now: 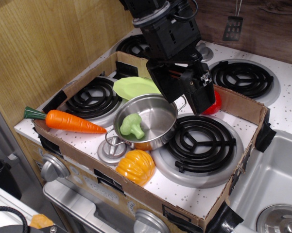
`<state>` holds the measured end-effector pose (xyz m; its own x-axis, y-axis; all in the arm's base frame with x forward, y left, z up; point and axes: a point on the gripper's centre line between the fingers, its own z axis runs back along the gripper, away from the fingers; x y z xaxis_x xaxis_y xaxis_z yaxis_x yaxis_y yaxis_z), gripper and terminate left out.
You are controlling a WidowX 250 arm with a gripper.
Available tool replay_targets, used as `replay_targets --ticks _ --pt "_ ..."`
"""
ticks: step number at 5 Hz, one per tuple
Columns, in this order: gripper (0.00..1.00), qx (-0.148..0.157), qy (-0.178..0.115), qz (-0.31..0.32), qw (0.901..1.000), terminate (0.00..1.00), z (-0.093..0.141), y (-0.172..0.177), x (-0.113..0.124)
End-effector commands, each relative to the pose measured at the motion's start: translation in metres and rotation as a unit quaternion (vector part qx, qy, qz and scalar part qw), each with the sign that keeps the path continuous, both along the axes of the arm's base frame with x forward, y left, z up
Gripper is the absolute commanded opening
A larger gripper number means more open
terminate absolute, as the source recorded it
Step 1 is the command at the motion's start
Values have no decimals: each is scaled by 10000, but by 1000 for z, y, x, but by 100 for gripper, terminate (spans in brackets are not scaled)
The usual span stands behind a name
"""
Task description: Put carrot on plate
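On a white speckled toy stove tabletop (184, 191), fenced by a low cardboard wall (150, 201), four black coil burners sit in grey rings, two inside the cardboard and two beyond it toward the back. At the near left corner the carrot (68, 121) lies across the cardboard edge, its dark green stem end poking out over the left side and its orange tip pointing right toward the middle of the stove. The plate (133, 87), pale lime green, lies flat behind the steel pot (153, 119) and is partly covered by the pot's rim; carrot and plate are well apart, with the front left burner (92, 99) between them. Inside the pot rests a green broccoli (132, 126). Just in front of the pot, a ribbed orange pumpkin (136, 166) sits on the speckled surface. The black arm comes down from the top centre, and its claw (187, 87) hangs above the pot's far rim, holding nothing that can be seen; whether its jaws are parted or closed I cannot tell from this angle. A red object (214, 104) peeks out behind it. Wood panelling rises at left, a dark spatula (232, 26) hangs on the back wall, and a grey sink (274, 182) adjoins the stove on the right.
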<state>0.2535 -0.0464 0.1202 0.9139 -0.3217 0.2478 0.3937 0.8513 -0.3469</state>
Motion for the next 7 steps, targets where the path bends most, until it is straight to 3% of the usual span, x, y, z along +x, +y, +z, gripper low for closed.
replay_targets --ticks 1,2,3,5,6,7 --pt "100 0 0 0 10000 0 0 0 0" --pt "100 954 -74 36 9954 0 -2 15 0" --pt "100 1606 -128 196 9867 0 -2 35 3" --pt "100 2587 -42 -561 9643 0 -12 93 4" --pt "100 2651 186 -797 9607 0 -21 125 1" --pt "100 3093 603 -786 9458 0 -33 149 -10"
